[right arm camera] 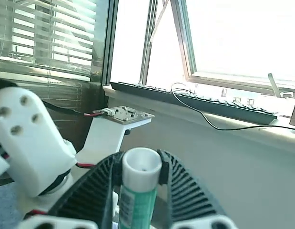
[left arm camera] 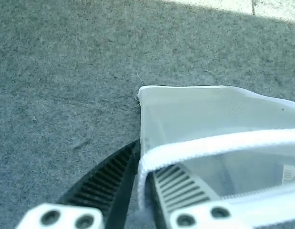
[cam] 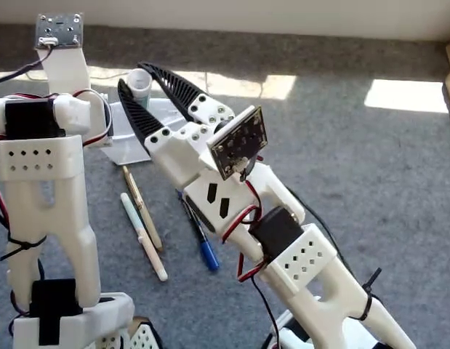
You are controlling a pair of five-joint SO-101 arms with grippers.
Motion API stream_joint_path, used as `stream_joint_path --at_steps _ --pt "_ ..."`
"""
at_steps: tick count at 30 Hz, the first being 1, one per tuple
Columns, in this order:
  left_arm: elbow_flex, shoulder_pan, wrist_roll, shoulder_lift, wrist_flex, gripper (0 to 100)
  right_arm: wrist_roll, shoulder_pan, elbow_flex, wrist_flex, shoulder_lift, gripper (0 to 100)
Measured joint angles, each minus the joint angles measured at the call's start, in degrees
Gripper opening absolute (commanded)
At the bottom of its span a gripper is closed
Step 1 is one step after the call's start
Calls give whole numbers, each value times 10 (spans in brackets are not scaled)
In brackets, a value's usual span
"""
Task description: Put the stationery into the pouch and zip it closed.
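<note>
Blue pen [cam: 201, 238], wooden stick [cam: 142, 207] and pale pen [cam: 143, 236] lie on carpet [cam: 341, 160], well apart from fingers. Right gripper [cam: 134, 78], raised, clamps glue stick [right arm camera: 137, 186] between its fingers, above pouch [cam: 126, 138]. Left gripper [left arm camera: 145, 160] pinches pouch rim, one finger inside.

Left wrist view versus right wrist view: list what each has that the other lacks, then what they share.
Left wrist, not right: the white mesh pouch, its rim held in the left pincer, on grey carpet. Right wrist, not left: a glue stick clamped in the right pincer, a window, blinds. Shared: each view's own pincer is black, ribbed and gripping something.
</note>
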Motion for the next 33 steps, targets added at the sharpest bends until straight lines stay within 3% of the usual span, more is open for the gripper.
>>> stream_joint_path --at_steps 15,33 --pt "0 0 0 0 0 8 0 40 23 -93 88 5" --pt "0 0 0 0 0 8 -1 40 59 -98 79 5"
